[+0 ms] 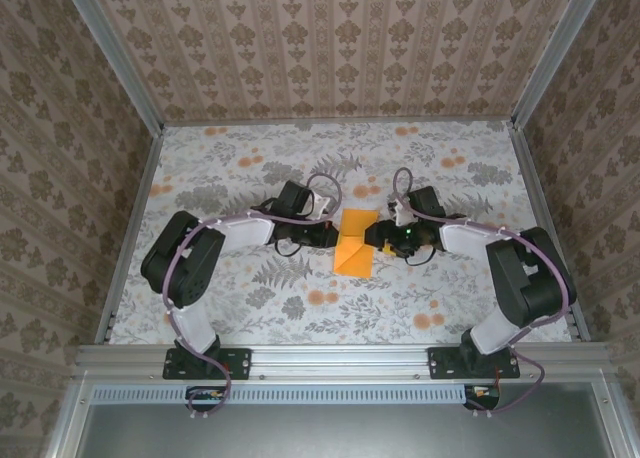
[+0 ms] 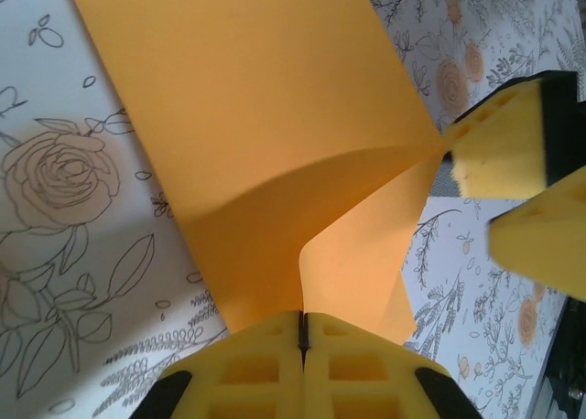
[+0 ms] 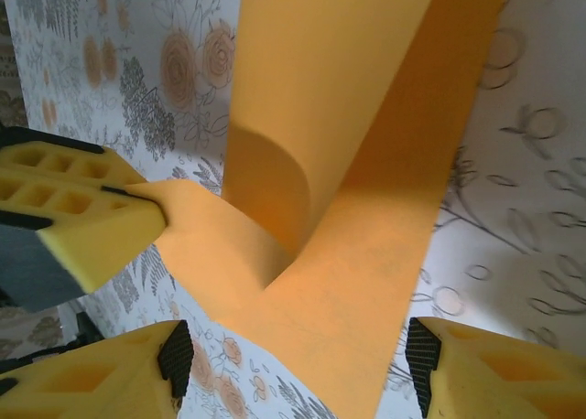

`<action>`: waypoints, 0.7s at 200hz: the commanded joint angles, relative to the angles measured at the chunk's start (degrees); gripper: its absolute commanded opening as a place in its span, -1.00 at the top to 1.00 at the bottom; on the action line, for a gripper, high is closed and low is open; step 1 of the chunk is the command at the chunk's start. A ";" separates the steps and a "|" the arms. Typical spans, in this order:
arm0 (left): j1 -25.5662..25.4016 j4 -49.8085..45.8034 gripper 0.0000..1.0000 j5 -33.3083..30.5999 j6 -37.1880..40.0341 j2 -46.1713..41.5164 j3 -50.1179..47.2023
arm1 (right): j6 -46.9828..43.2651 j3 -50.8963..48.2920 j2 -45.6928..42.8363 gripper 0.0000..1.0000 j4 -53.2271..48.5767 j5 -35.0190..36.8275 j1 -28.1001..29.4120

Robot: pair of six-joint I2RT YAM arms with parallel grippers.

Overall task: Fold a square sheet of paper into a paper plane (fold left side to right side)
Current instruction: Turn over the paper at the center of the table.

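Note:
The square sheet of orange paper [image 1: 356,242] lies mid-table, partly folded over itself. In the left wrist view the paper [image 2: 265,117] curls up from the cloth, and my left gripper [image 2: 303,316] is shut on its raised edge. That edge runs straight into the seam between the yellow fingers [image 2: 247,369]. My right gripper [image 3: 298,369] stands open astride the paper [image 3: 366,254], its black-padded fingers [image 3: 476,373] wide apart on either side. In the top view the left gripper [image 1: 328,236] and right gripper [image 1: 376,238] face each other across the sheet.
A floral tablecloth [image 1: 270,308] covers the table. Aluminium rails [image 1: 340,356] frame the near edge and sides, with patterned walls [image 1: 330,48] beyond. Both arms lie low, with cables looping over their wrists.

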 commanded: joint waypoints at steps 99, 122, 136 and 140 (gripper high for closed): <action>2.82 2.82 0.08 -2.66 -2.68 -10.20 -4.63 | 2.75 6.68 3.49 0.93 7.69 -4.25 1.99; 5.46 6.47 -0.38 -3.40 -7.02 -18.01 -8.48 | 2.21 7.15 -0.55 0.93 10.75 -7.58 -1.06; 7.09 9.38 -0.65 -3.03 -10.31 -23.12 -10.63 | 2.29 8.07 -3.15 0.93 13.21 -11.26 -2.86; 7.48 10.35 -0.74 -2.71 -11.29 -24.45 -11.09 | 2.46 8.27 -3.84 0.93 14.11 -12.32 -3.32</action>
